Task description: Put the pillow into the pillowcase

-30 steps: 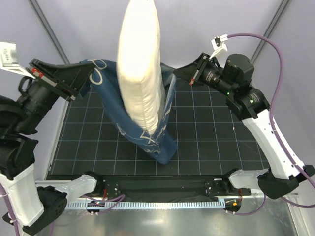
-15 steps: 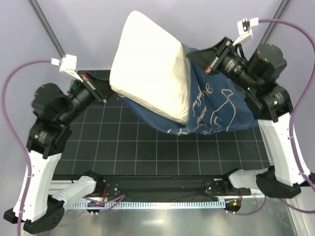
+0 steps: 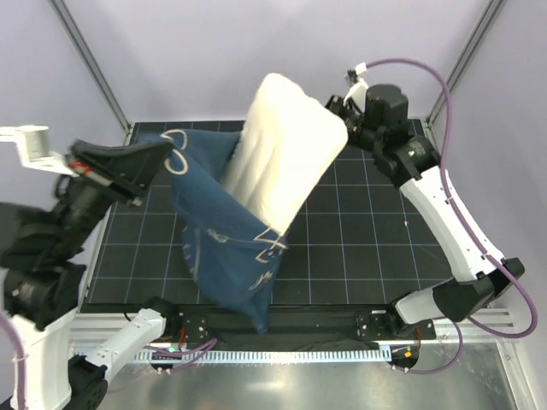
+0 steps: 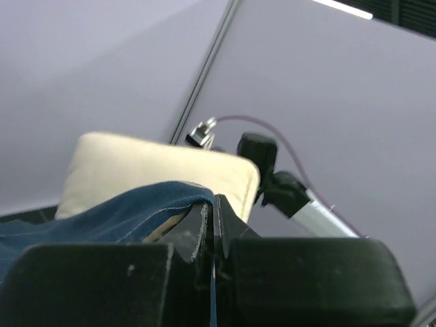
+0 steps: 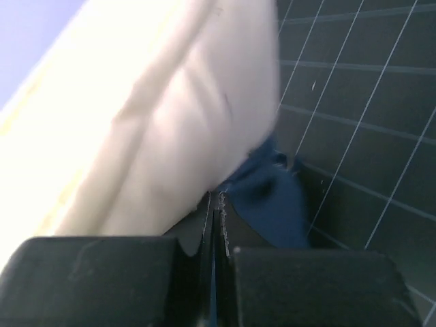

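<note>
Got the pillow (image 3: 286, 158) leaning over mid-mat (image 3: 385, 248), lower end inside the pillowcase (image 3: 218, 231) hanging front-left, left gripper (image 3: 162, 154) on the pillowcase's left edge, right gripper (image 3: 338, 107) on its right edge behind the pillow.

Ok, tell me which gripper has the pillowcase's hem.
Both: the left wrist view shows the jaws shut on the navy pillowcase hem. The right gripper has its right edge, behind the pillow.

pillow (image 3: 286, 162): plump, cream-white, tilted steeply over the worktop (image 3: 367, 248), lower end tucked into the case's mouth.
pillowcase (image 3: 218, 231): navy with white line drawings, lifted off the worktop, sagging left of and under the pillow, bottom corner drooping over its near edge.
</note>
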You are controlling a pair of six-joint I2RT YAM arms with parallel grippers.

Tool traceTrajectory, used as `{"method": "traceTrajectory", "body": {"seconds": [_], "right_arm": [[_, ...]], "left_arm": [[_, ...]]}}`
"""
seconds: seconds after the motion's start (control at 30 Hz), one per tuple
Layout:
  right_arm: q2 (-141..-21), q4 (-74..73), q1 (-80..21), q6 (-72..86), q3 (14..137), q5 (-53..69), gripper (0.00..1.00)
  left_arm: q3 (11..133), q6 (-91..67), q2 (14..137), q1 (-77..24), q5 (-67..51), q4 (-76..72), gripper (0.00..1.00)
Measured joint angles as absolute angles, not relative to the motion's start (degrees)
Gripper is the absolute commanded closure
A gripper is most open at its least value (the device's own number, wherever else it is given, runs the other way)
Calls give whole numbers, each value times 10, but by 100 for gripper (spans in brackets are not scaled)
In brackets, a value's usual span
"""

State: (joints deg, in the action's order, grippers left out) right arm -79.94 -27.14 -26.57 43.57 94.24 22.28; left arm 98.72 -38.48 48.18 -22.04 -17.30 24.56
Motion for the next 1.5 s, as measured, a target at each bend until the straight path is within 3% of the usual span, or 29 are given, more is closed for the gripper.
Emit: {"method": "traceTrajectory", "body": {"seconds": [0.13,0.23,0.33,0.47,0.6,0.83,1.23,1.33,1.5], "right_arm": [[-819,-331,-256,426,1076,204,96],[-807,-324,-252,424,1145,196,96],[-770,-296,-249,423,1148,193,96],[-716,-251,-248,417,1056,192,96],[-710,-237,-239,417,973,203,96],[-793,-313,-232,417,980,217,96],[-796,-359,-202,411,1270,211,96],[-766,-335,-197,411,1253,213,96],[-716,-245,-197,422,1079,250,96]], "left_arm": [[857,-390,460,-220,-162,231,100],[849,-390,476,-220,-158,251,100],[922,-390,519,-220,-158,303,99],[1093,-400,581,-220,-167,327,100],[1185,-412,587,-220,-186,309,100],[1036,-421,488,-220,-206,253,100],[1003,-450,554,-220,-216,236,100],[1012,-451,568,-220,-220,236,99],[1054,-446,593,-220,-220,255,100]]}}
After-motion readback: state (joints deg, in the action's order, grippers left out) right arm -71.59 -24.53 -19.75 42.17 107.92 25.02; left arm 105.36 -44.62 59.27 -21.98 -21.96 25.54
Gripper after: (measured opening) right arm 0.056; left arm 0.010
